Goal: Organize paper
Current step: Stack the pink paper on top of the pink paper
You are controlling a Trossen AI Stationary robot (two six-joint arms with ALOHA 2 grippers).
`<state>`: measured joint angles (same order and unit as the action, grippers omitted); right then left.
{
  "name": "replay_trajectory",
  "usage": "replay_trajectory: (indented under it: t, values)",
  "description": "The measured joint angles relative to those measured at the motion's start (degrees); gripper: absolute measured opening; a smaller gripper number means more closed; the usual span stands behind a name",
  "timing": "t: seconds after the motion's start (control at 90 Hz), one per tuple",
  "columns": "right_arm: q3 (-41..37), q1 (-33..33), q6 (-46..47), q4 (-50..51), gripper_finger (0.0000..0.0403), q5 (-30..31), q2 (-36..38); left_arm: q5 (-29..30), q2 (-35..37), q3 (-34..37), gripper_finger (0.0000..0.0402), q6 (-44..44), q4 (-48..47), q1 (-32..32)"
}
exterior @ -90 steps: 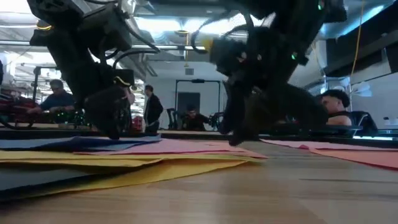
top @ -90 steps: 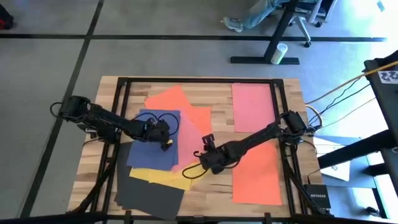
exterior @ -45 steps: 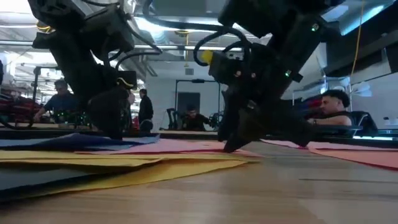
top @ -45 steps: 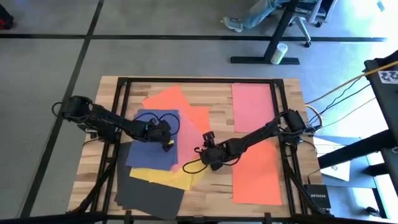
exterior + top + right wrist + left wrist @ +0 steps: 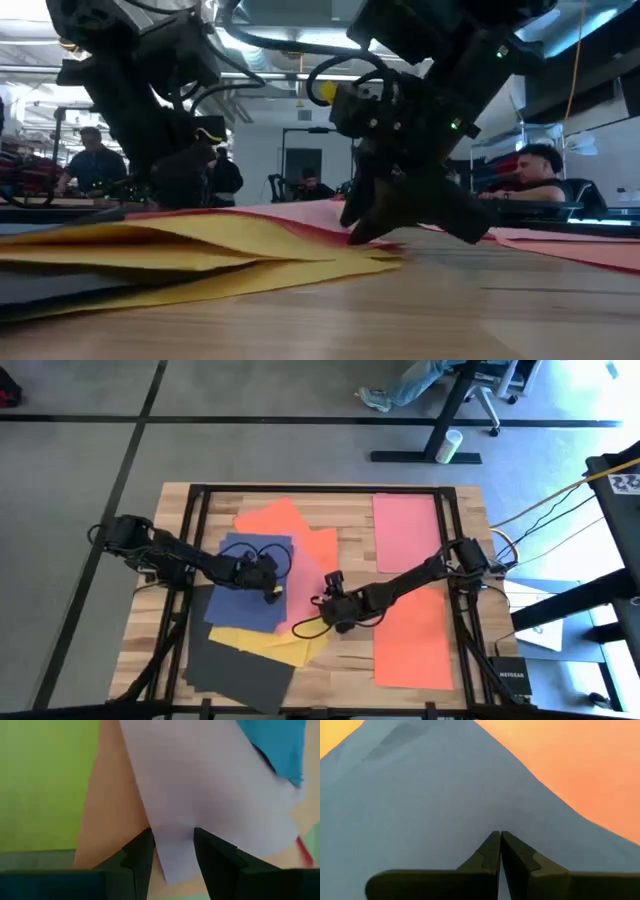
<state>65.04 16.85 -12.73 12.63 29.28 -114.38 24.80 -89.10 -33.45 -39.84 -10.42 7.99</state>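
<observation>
Seen from above, matte coloured sheets lie fanned over the wooden bench (image 5: 470, 500): a navy blue sheet (image 5: 245, 600) on top of the left-hand pile, with a yellow sheet (image 5: 285, 645) and a dark grey sheet (image 5: 235, 672) showing below it and an orange sheet (image 5: 275, 520) beyond. A pink sheet (image 5: 405, 530) lies alone at the far right, long axis running front to back, and a second orange sheet (image 5: 412, 640) lies the same way nearer the front. The left gripper (image 5: 272, 588) presses on the navy sheet's right edge; the right gripper (image 5: 332, 610) sits at the pile's right side.

At bench height, the yellow sheet (image 5: 230, 250) bulges upward, with a pink sheet (image 5: 300, 215) rising behind it to the right gripper (image 5: 365, 225).

The left wrist camera shows the left gripper (image 5: 500, 851) with fingers closed together, nothing between them, against the navy sheet (image 5: 430, 805).

The right wrist camera shows the right gripper (image 5: 172, 852) parted, a pale pink sheet's (image 5: 200, 785) corner lying between its fingers.
</observation>
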Motion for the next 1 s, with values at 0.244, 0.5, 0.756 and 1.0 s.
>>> replay_trajectory:
  t: [0.244,0.5,0.756,1.0]
  values:
    - [0.4,0.5,-0.9,-0.5,0.0133,3.3,0.5,-0.2,0.0,0.0,0.0000,0.0,-0.3,0.0]
    - [2.2,3.2,-2.3,-0.7,0.0133,9.4,0.6,-0.4,-0.1,0.1,0.0000,0.0,-0.4,0.0]
    - [2.2,3.8,-2.6,-0.6,0.0133,12.8,0.6,-0.6,-0.1,0.1,0.0000,0.0,-0.5,0.0]
    - [2.2,3.8,-2.7,-0.4,0.0085,14.8,0.9,-0.6,-0.1,0.1,0.0000,0.0,-0.5,0.0]
